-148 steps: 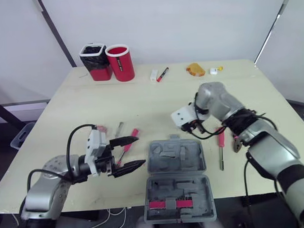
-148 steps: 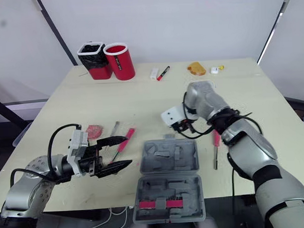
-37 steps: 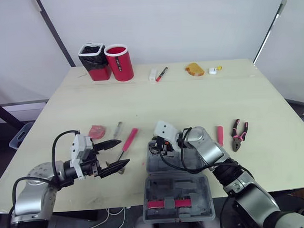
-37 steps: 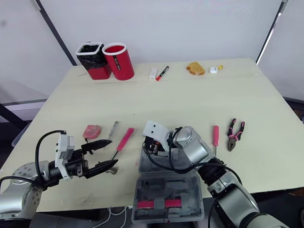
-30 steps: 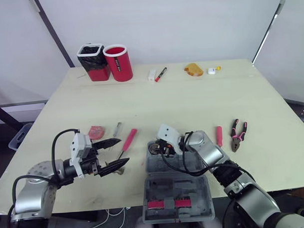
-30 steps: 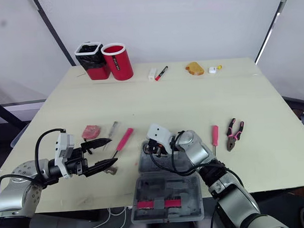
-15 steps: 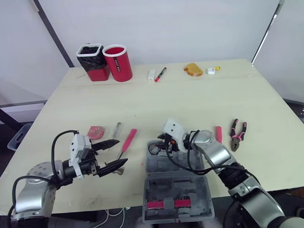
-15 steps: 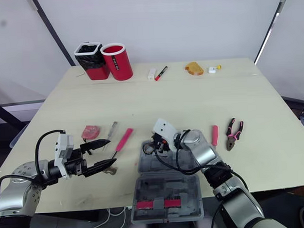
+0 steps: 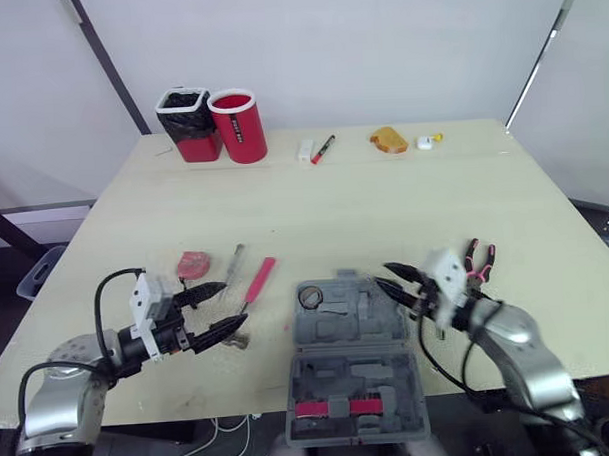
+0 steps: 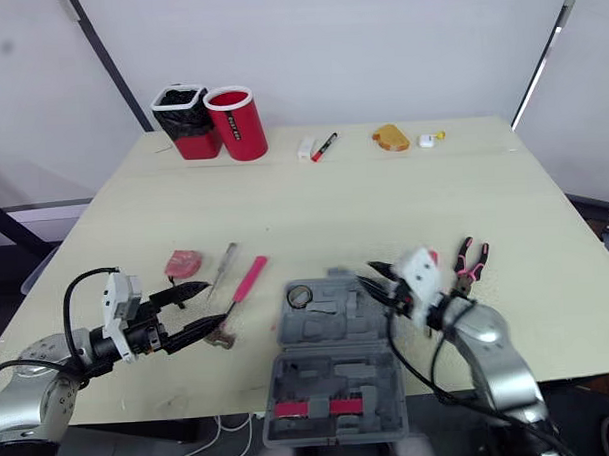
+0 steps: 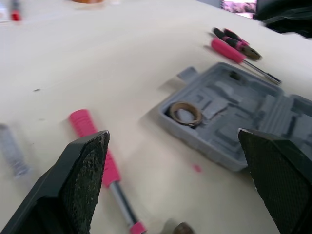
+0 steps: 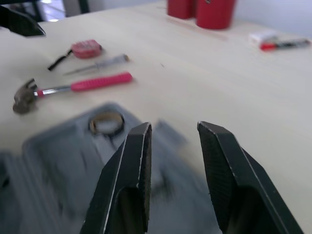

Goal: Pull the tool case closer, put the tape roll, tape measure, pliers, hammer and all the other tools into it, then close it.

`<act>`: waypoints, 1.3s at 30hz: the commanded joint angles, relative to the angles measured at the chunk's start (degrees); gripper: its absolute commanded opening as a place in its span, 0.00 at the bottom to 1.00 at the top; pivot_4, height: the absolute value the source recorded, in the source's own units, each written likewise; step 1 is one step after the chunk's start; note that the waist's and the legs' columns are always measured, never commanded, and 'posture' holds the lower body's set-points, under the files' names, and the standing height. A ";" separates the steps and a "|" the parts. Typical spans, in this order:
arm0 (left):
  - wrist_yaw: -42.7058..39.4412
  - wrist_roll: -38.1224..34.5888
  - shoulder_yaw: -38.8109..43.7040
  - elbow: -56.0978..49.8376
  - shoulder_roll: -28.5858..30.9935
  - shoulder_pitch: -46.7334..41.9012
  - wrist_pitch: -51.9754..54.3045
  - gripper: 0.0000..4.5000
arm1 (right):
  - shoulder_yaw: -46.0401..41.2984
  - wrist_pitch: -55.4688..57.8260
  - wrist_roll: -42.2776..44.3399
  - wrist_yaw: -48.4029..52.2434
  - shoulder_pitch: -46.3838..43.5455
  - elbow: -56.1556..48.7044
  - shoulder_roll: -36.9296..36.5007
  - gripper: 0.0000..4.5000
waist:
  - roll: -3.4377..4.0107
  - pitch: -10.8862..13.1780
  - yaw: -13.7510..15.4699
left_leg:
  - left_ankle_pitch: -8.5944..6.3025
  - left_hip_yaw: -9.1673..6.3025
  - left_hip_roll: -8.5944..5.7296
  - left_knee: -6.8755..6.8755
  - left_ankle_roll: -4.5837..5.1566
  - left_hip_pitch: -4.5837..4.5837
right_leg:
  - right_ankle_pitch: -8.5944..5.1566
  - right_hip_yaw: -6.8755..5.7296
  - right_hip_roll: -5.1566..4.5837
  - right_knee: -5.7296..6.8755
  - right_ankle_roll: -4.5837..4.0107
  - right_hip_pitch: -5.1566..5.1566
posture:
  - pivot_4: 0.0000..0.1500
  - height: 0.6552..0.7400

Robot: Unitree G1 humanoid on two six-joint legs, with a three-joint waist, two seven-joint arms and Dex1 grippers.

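In the tool case (image 9: 360, 328) lies seemingly one tape roll (image 9: 309, 298).

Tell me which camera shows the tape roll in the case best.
The left wrist view: the tape roll sits large and unobstructed, lying flat in a corner pocket of the open tool case. The right wrist view shows it blurrier. Both eye views show a small ring in the case's far-left corner.

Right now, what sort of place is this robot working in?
Probably a lab or test room rather than a workshop: a plain table before bare white walls, with an open tool case, hammer and pliers laid out.
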 commanded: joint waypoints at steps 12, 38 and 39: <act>-1.14 2.18 7.30 18.89 2.00 3.15 -9.38 1.00 | -24.18 -17.70 11.46 0.46 25.42 3.18 -1.16 0.99 | -0.09 -0.03 1.03 | 0.00 0.09 0.01 0.01 0.00 0.14 | -0.11 0.07 -0.02 -0.09 -0.13 0.10 | 1.00 1.00; 11.88 5.41 5.81 19.00 -0.08 -2.72 -6.23 1.00 | -21.89 -15.35 20.92 5.97 30.03 -3.57 -9.62 0.99 | -0.38 -0.26 1.45 | -0.01 0.12 -0.07 0.01 0.00 0.19 | -0.09 -0.05 -0.31 -0.11 -0.12 0.22 | 1.00 1.00; 12.46 5.38 5.61 17.78 -0.50 -2.61 -5.38 1.00 | -21.23 -14.83 20.87 6.44 29.29 -3.90 -10.45 0.99 | -0.38 -0.25 1.42 | -0.01 0.13 -0.07 0.01 0.00 0.19 | -0.07 -0.05 -0.31 -0.12 -0.09 0.22 | 1.00 1.00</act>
